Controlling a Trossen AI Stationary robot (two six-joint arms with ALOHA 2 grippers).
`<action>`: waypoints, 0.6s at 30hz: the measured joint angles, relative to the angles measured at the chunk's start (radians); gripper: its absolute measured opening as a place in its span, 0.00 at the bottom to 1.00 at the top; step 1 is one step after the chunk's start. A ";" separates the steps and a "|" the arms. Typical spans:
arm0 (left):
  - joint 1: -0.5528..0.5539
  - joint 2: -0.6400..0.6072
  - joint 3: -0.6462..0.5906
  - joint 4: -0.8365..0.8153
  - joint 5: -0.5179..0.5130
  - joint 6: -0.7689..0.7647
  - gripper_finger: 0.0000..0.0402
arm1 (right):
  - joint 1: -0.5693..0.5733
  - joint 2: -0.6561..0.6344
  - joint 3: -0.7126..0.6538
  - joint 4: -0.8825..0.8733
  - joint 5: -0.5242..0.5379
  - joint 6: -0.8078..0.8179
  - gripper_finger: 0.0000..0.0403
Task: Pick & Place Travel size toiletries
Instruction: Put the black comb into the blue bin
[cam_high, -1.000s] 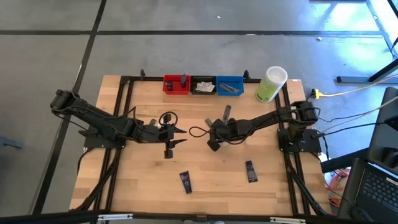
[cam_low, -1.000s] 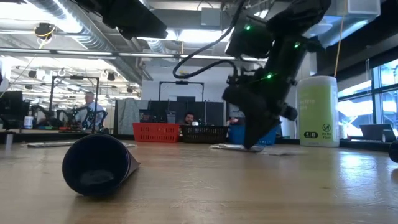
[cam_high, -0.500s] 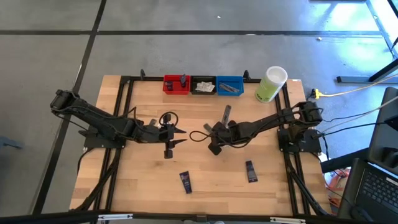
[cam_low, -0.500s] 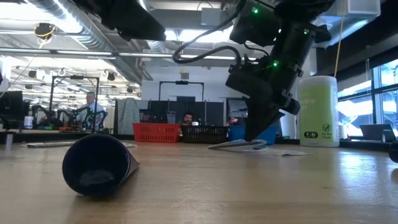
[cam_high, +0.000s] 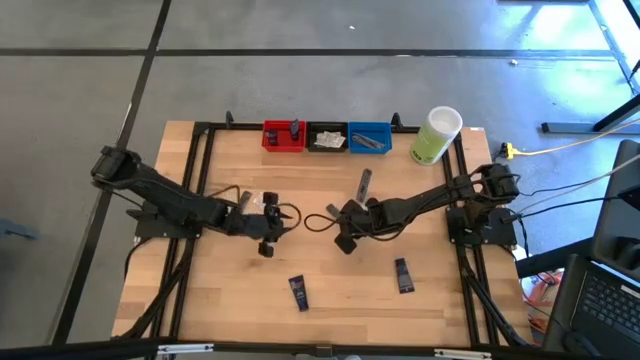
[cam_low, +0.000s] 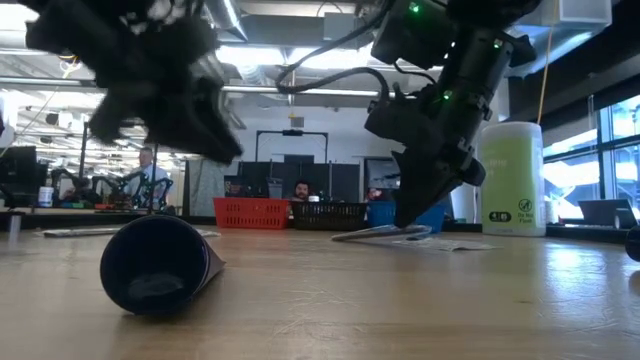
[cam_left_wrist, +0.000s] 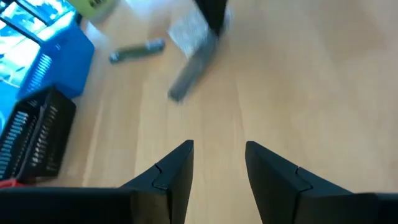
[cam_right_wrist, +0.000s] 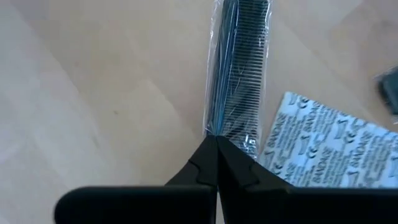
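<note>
My right gripper (cam_right_wrist: 216, 142) is shut on a clear packet holding a dark comb (cam_right_wrist: 239, 68) at mid-table (cam_high: 334, 214). A white sachet with blue print (cam_right_wrist: 323, 146) lies beside it. My left gripper (cam_left_wrist: 219, 152) is open above bare wood, a short way left of that packet (cam_left_wrist: 193, 65), with nothing between its fingers (cam_high: 278, 222). Two dark navy tubes (cam_high: 298, 291) (cam_high: 403, 274) lie flat nearer the front edge. A slim grey item (cam_high: 364, 183) lies farther back. My right gripper pinches the end of the comb packet (cam_right_wrist: 217, 127) between its two fingertips. The fingers slant down from the table's right side and lie along the packet. The held end is raised a little, and the other end (cam_low: 342, 238) rests on the table.
Red (cam_high: 283, 135), black (cam_high: 327, 137) and blue (cam_high: 370, 137) bins stand in a row at the far edge, each with items inside. A tall pale-green container with a white lid (cam_high: 435, 135) stands to their right. A black frame (cam_high: 200, 160) runs round the tabletop.
My left gripper has dropped toward the table and tipped its fingers downward, still open. My right gripper, shut on the comb packet's end, has raised that end slightly while the other end stays on the wood.
</note>
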 joint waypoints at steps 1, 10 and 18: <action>0.000 0.022 -0.005 0.001 -0.009 0.015 0.36 | 0.004 0.000 0.000 0.004 -0.004 0.000 0.00; 0.001 0.239 -0.011 0.199 -0.061 0.238 0.36 | 0.029 0.000 0.001 0.025 -0.030 0.018 0.00; 0.001 0.399 0.003 0.473 -0.011 0.318 0.36 | 0.032 -0.001 0.001 0.046 -0.038 0.022 0.00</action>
